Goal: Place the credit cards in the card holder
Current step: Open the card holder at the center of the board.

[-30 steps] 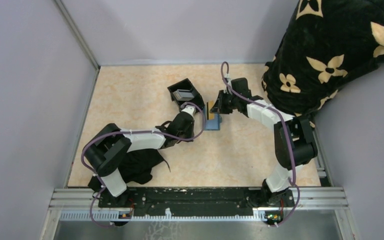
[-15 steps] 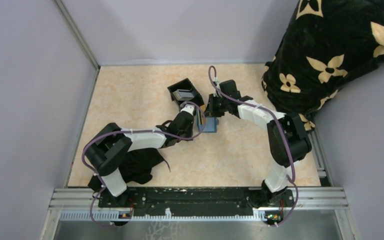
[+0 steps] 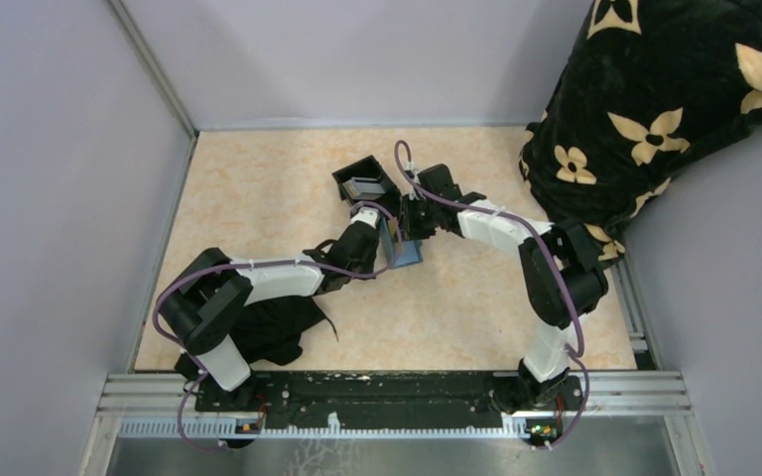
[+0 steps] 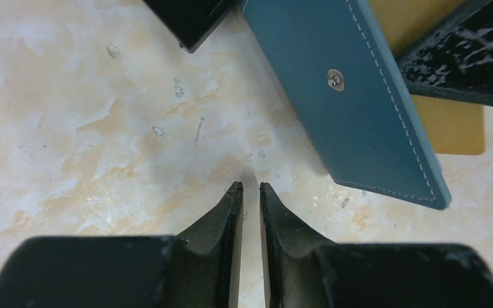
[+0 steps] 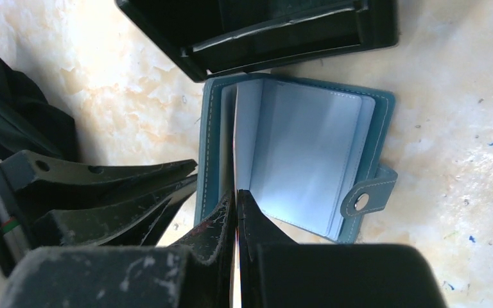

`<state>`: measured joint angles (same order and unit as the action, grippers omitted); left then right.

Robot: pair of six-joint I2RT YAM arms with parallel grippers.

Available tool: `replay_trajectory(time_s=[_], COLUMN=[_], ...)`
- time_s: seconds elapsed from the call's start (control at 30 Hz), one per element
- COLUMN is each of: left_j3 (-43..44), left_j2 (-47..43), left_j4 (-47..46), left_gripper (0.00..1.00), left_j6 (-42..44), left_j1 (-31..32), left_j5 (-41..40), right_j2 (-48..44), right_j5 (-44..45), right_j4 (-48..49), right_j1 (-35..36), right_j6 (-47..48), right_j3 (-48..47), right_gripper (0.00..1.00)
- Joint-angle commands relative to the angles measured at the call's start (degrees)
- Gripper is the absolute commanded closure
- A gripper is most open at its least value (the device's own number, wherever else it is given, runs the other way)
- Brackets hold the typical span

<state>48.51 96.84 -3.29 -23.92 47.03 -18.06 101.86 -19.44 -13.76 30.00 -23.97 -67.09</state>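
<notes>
The teal card holder (image 5: 308, 147) lies open on the table beside the black tray, its light-blue sleeves facing up. My right gripper (image 5: 236, 192) is shut on the tan-yellow credit card (image 4: 452, 128), held edge-on with its front edge between the holder's raised cover (image 4: 353, 109) and the sleeves. In the top view the right gripper (image 3: 409, 220) is over the holder (image 3: 409, 253). My left gripper (image 4: 251, 186) is slightly open and empty, low over the table just left of the raised cover. The grey-silver card (image 3: 362, 185) lies in the tray.
The black open-topped tray (image 3: 369, 169) stands directly behind the holder, touching or nearly touching it. A dark cloth (image 3: 278, 327) lies near the left arm's base. A black flowered blanket (image 3: 665, 109) fills the back right corner. Grey walls stand on the left and behind.
My right gripper has moved left with the tan-yellow card, and the holder has shifted left with it. The holder's cover now stands tilted up. The left gripper has barely shifted.
</notes>
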Motion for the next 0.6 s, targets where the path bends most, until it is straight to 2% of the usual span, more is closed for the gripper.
replay_trajectory(time_s=[0.0, 0.3, 0.57], left_j3=[-1.88, -2.40, -5.28], left_j2=[-1.52, -2.36, -3.66], left_j4=[0.71, 1.51, 0.71], left_gripper=[0.78, 0.74, 0.74], left_j6=[0.11, -0.67, -2.42], left_j1=[-1.00, -2.93, -5.64], left_j5=[-1.22, -2.83, -0.45], right_j2=[-0.72, -0.79, 0.93], right_j5=[1.52, 2.94, 2.20], right_j4=[-0.42, -2.70, -1.76], right_j1=[2.25, 4.89, 7.70], right_j6=[1.37, 1.99, 1.51], right_j3=[-5.52, -7.99, -7.83], right_gripper=[1.00, 1.00, 1.00])
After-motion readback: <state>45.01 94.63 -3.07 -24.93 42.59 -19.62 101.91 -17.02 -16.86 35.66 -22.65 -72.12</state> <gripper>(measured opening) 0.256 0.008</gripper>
